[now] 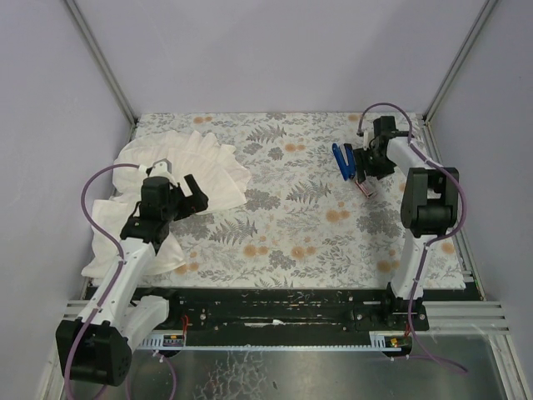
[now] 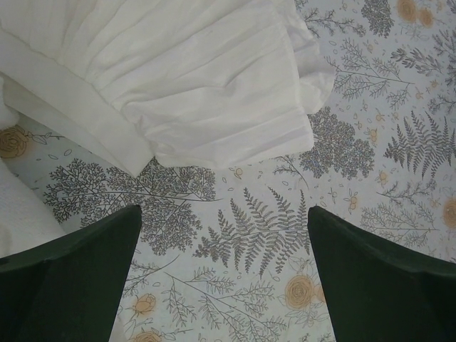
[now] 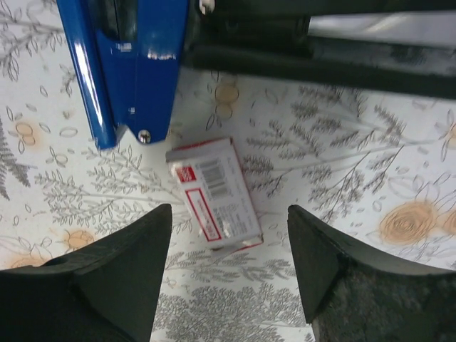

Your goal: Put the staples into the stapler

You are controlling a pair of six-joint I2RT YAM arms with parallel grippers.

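The stapler lies at the far right of the table, hinged open. In the right wrist view its blue arm is at top left and its black base with the metal channel runs along the top. The small white staple box with a red label lies flat on the cloth just below the stapler; it also shows in the top view. My right gripper is open and hovers over the box, touching nothing. No loose staple strip shows. My left gripper is open and empty over the floral tablecloth.
A large crumpled white cloth covers the far left of the table, and its edge lies just beyond the left fingers. The floral tablecloth covers the table. Frame posts stand at the back corners.
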